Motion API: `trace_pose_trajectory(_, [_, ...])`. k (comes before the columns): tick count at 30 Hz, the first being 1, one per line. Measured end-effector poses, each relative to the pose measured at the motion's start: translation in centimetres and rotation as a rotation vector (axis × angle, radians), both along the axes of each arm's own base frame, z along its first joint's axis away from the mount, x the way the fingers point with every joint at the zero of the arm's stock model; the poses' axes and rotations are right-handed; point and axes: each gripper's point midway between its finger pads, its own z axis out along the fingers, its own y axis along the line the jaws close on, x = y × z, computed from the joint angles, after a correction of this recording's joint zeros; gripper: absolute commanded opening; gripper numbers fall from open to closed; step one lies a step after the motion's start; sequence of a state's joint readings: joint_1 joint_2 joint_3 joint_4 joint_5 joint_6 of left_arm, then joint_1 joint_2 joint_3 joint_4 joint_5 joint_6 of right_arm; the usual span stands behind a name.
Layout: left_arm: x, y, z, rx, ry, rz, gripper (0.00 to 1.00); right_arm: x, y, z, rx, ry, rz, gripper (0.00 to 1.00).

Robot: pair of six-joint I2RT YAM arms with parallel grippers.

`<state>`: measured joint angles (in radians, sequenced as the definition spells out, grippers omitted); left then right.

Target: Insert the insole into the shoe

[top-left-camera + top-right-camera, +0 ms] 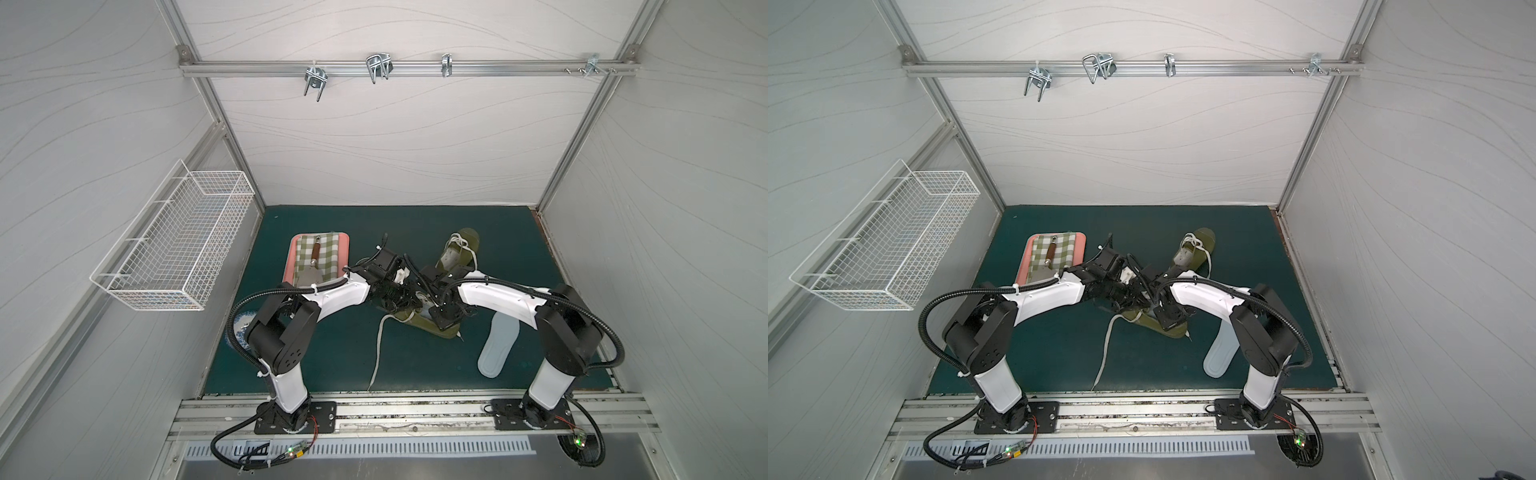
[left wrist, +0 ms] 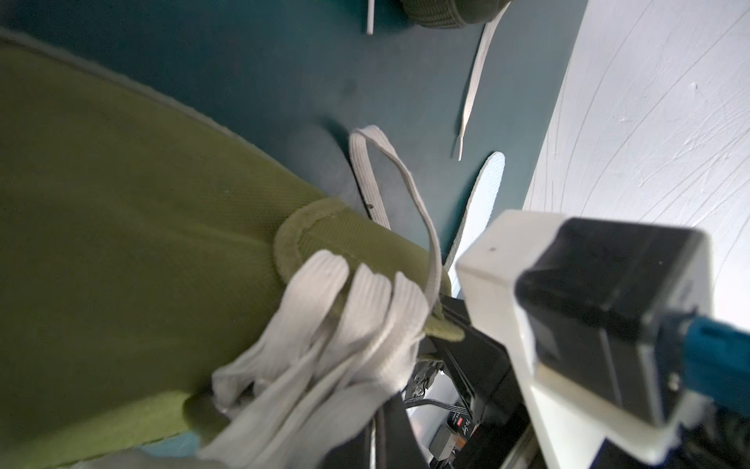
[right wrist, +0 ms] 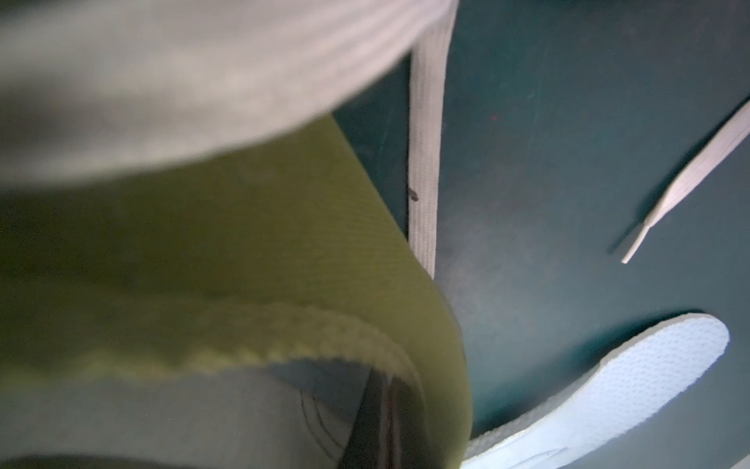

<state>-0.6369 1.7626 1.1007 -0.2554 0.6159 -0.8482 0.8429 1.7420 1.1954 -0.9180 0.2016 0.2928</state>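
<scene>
Teal mat (image 1: pixel 332 361) covers the table inside a grey-walled booth, seen from above. Two white-and-black robot arms reach in from the front edge & meet at ctr over an olive-green shoe (image 1: pixel 442 332) on the mat. The arms hide most of it in both top views.

L gripper (image 1: pixel 397 297) sits at the laced part of the shoe. Its jaws are clenched, but what they pinch can't be told: the L wrist view shows only bunched white laces (image 2: pixel 324 345) & olive upper, very close. R gripper (image 1: pixel 432 301) is at the shoe's collar, jaws clenched on it. In the R wrist view a dark finger (image 3: pixel 365 426) lies just inside the olive rim. One loose lace (image 1: pixel 376 353) trails from the shoe toward the front edge.

Insole (image 1: pixel 498 345), pale white, lies flat on the mat outside the shoe, just to its right, beside the R arm & apart from both grippers. Second shoe (image 1: pixel 461 249), same olive, sits farther back.

Back left: pink tray (image 1: pixel 291 257) w/ a green-checked cloth (image 1: pixel 328 266) & a brown-handled tool (image 1: pixel 314 254) on it. White wire basket (image 1: pixel 174 249) hangs on the left wall. Metal hooks (image 1: pixel 378 66) hang on a rail at the back.
</scene>
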Motion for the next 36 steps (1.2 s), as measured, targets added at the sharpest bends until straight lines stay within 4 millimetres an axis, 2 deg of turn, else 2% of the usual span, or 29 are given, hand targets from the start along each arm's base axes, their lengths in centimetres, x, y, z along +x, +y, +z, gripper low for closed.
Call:
trace_pose_trajectory(2, [0.0,0.0,0.0,0.001,0.001,0.0,0.0,0.2,-0.3,-0.1,-0.001,0.0,-0.019,0.02])
trace_pose_trajectory(3, [0.0,0.0,0.0,0.001,0.001,-0.001,0.0,0.3,-0.6,-0.2,-0.003,-0.001,-0.033,0.06])
trace_pose_trajectory(5, [-0.1,0.0,0.0,0.0,0.002,-0.004,0.0,0.5,-1.2,-0.3,0.0,-0.006,-0.054,0.26])
trace_pose_trajectory(7, [-0.3,-0.1,0.1,-0.006,0.004,-0.01,0.0,0.5,-1.4,0.1,0.014,-0.018,-0.066,0.4])
trace_pose_trajectory(9, [-0.4,-0.3,0.1,-0.01,0.006,-0.017,0.0,0.5,-1.4,0.9,0.037,-0.036,-0.073,0.45])
trace_pose_trajectory(15, [-0.5,-0.3,0.1,-0.012,0.008,-0.019,0.0,0.6,-1.0,4.1,0.105,-0.108,-0.08,0.5])
trace_pose_trajectory(16, [-0.5,-0.3,0.1,-0.013,0.009,-0.019,0.0,0.7,-1.0,4.6,0.109,-0.119,-0.082,0.48])
trace_pose_trajectory(17, [-0.5,-0.3,0.0,-0.012,0.01,-0.019,0.0,0.7,-1.0,4.8,0.112,-0.127,-0.083,0.42])
trace_pose_trajectory(19, [-0.7,-0.2,-0.1,-0.01,0.014,-0.02,0.0,0.7,-1.0,5.2,0.118,-0.137,-0.083,0.22])
trace_pose_trajectory(22, [-0.7,-0.2,-0.2,-0.008,0.016,-0.02,0.0,0.6,-0.8,5.3,0.129,-0.136,-0.096,0.04])
trace_pose_trajectory(27, [-0.7,-0.2,-0.3,-0.011,0.013,-0.02,0.0,0.1,-0.8,3.6,0.133,-0.106,-0.105,0.01])
trace_pose_trajectory(29, [-0.7,-0.2,-0.3,-0.012,0.011,-0.02,0.0,-0.1,-1.0,2.2,0.127,-0.082,-0.116,0.0])
trace_pose_trajectory(33, [-0.9,-0.1,-0.7,-0.011,0.015,-0.02,0.0,-0.4,-1.4,-1.9,0.115,-0.005,-0.16,0.0])
trace_pose_trajectory(36, [-1.2,0.1,-1.1,-0.006,0.024,-0.02,0.0,-0.3,-1.1,-1.6,0.137,-0.004,-0.164,0.0])
